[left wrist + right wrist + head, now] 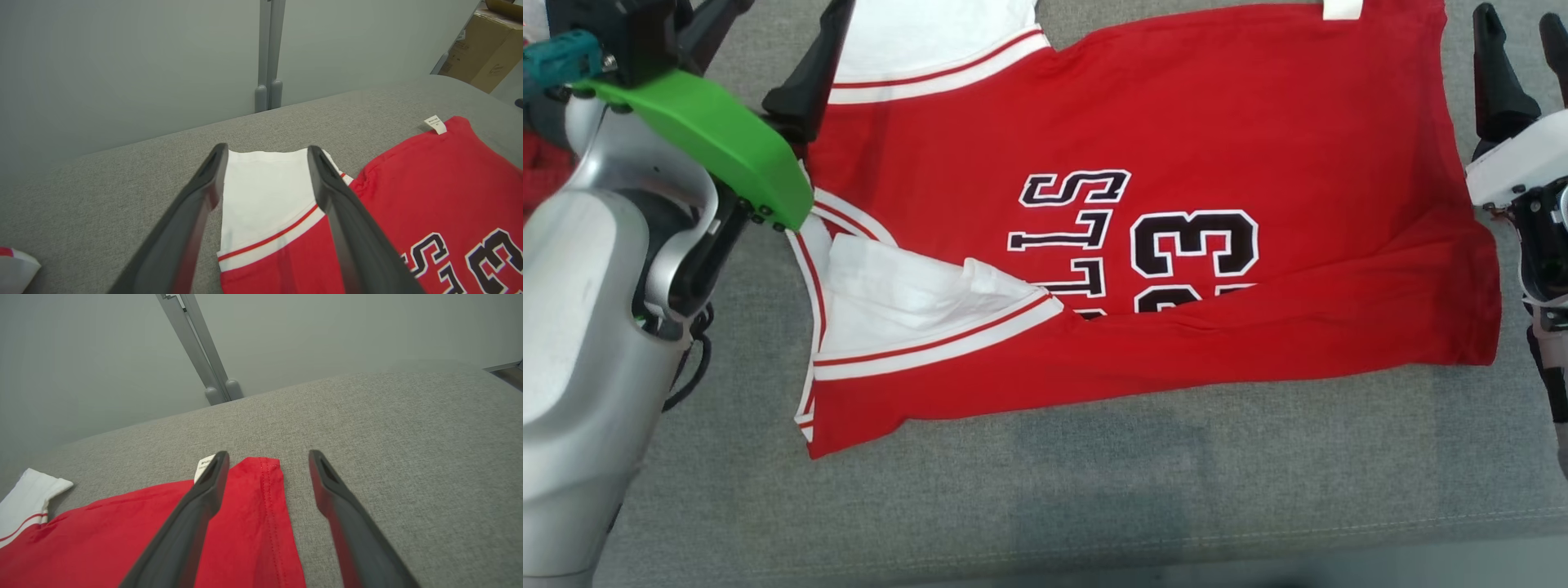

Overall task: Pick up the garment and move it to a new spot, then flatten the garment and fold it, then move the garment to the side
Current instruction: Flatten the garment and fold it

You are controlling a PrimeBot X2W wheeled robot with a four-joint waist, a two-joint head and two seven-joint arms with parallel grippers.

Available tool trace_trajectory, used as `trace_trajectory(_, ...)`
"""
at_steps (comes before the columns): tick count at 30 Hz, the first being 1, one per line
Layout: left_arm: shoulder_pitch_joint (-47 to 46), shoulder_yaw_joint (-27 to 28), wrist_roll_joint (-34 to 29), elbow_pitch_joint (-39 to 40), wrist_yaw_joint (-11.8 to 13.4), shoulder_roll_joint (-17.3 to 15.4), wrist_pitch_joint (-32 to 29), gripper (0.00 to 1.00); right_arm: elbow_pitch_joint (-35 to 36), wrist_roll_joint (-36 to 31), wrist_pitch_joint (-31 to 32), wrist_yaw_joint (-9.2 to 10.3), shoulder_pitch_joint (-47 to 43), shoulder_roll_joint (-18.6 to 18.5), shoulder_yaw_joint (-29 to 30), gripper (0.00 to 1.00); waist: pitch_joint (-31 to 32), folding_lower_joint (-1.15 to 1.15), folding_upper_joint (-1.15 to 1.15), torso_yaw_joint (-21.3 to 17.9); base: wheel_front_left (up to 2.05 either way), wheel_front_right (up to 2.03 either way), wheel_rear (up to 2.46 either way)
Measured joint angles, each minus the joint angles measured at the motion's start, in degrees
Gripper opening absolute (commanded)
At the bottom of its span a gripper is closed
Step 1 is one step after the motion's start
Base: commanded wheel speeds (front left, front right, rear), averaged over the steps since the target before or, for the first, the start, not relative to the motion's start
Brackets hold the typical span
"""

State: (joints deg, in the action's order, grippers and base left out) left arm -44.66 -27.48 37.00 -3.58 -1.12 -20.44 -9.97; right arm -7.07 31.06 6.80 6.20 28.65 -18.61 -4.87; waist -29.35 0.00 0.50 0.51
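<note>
The left gripper [266, 151] has its two dark fingers spread wide and nothing between them. They straddle the far white sleeve [261, 192] of the garment [1258, 139]; whether the tips touch the cloth cannot be told. The right gripper [268, 455] is likewise spread and empty. One of its fingers is over the red hem corner, just beside the small white label [203, 467], and the other is over bare upholstery.

The garment is a red jersey with white, red-striped sleeves. It lies spread across the middle of the grey woven surface [1094, 490], sleeves towards the left arm and hem towards the right. Its near edge is folded up over the body, so the lower part of the black lettering and of the "23" is covered (only "LLS" reads clearly). The near sleeve [907, 286] lies turned in on the red cloth.

A green cover [711, 139] on the left arm hides only a small part of the jersey's collar end in the head view. Behind the surface stands a plain pale wall [122, 61] with a grey metal post [267, 53] running up it. A cardboard box [486, 53] sits at the upper right of the left wrist view, cut off by the edge, its contents out of sight. A scrap of red and white cloth [16, 265] shows in that view's bottom left corner, too cropped to identify.
</note>
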Motion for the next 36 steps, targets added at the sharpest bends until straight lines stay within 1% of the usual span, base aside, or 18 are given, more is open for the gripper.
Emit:
trace_trajectory(5,-4.94,-0.16,-0.49,-3.01,-0.93,0.04,-1.63,1.00,-1.11,-0.58,2.35,0.31,3.89,0.38,-1.18,1.00,-3.27,0.00,0.00,-0.74,0.00,0.00,0.00)
trace_trajectory(11,-9.76,-0.49,-0.64,-6.72,-2.38,0.80,-2.96,1.00,-2.63,-0.92,3.36,0.45,7.64,2.71,-1.72,1.00,-6.77,0.00,0.00,-1.98,0.00,0.00,0.00)
trace_trajectory(14,-11.33,-0.37,-0.56,-9.02,-2.46,1.56,-3.64,1.00,-3.45,-1.26,3.65,0.46,8.90,3.07,-1.99,1.00,-8.10,0.00,0.00,-2.76,0.00,0.00,0.00)
trace_trajectory(18,-14.27,-0.31,-0.46,-11.46,-2.49,1.61,-4.70,1.00,-4.69,-2.11,4.48,0.46,10.15,3.46,-3.20,1.00,-9.44,0.00,0.00,-3.82,0.00,0.00,0.00)
trace_trajectory(22,-16.92,0.23,-0.90,-14.84,-2.47,1.13,-6.34,1.00,-5.73,-2.92,4.94,0.46,11.69,4.87,-5.20,1.00,-10.32,0.00,0.00,-5.06,0.00,0.00,0.00)
trace_trajectory(28,-19.30,-0.08,-1.98,-20.22,-2.46,-0.31,-8.98,1.00,-7.27,-3.39,5.19,0.46,13.77,6.15,-6.58,1.00,-11.31,0.00,0.00,-6.86,0.00,0.00,0.00)
trace_trajectory(33,-20.27,-0.11,-1.31,-22.72,-2.91,1.36,-9.21,1.00,-8.62,-3.42,5.17,0.46,14.80,6.22,-6.60,1.00,-11.72,0.00,0.00,-7.55,0.00,0.00,0.00)
trace_trajectory(36,-21.64,-0.04,-1.26,-24.41,-2.98,1.56,-9.67,1.00,-9.76,-3.85,5.19,0.46,15.85,6.47,-6.90,1.00,-11.83,0.00,0.00,-7.78,0.00,0.00,0.00)
